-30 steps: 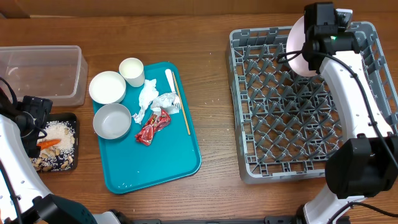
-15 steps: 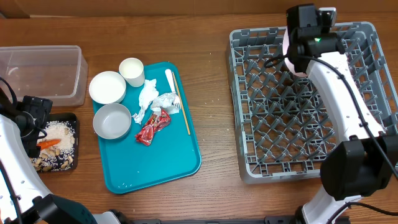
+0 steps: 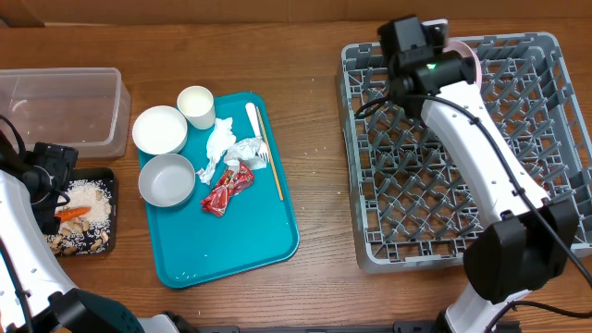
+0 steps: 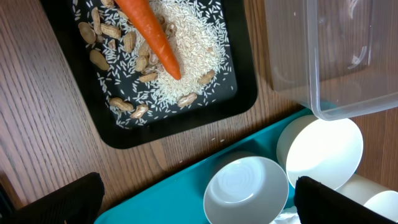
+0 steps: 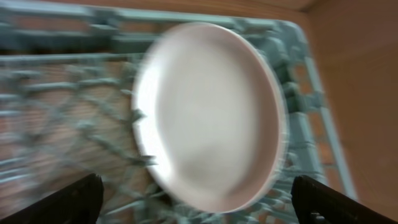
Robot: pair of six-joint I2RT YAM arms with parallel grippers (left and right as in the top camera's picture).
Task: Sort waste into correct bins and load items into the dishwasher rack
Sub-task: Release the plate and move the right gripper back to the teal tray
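Plate-loading step, to judge by the pale pink plate (image 5: 211, 118) standing on edge among the pegs at the far side of the dishwasher rack (image 3: 370, 236), close in front of the right end effector (image 5: 199, 208). Fingers spread wide there, gripping nothing, and apparently clear of the plate, though blurred in the wrist view. To finish well: back straight out along the line of approach, keeping both fingers off the rim, so as not to knock the plate from its pegs. Impossible to tell through the blur whether firmly seated or merely leaning, so worth a check from overhead before leaving. Next, probably, across to the teal serving tray (image 3: 240, 250) on the desk for another dish: a white bowl (image 3: 159, 129), a second white bowl (image 3: 167, 179), the small white cup (image 3: 196, 104) or the white fork (image 3: 254, 129). Best to take a bowl by its rim and stand it between pegs well apart from the plate. Left end effector (image 4: 196, 202) likewise wide and empty, hanging near the black tray (image 3: 104, 176), with the carrot (image 4: 152, 34) and the rice and nuts lying inside. Not yet binned: the red wrapper (image 3: 227, 188) and the white napkins (image 3: 222, 143), both on the teal tray, the clear tub (image 3: 60, 111) bare.
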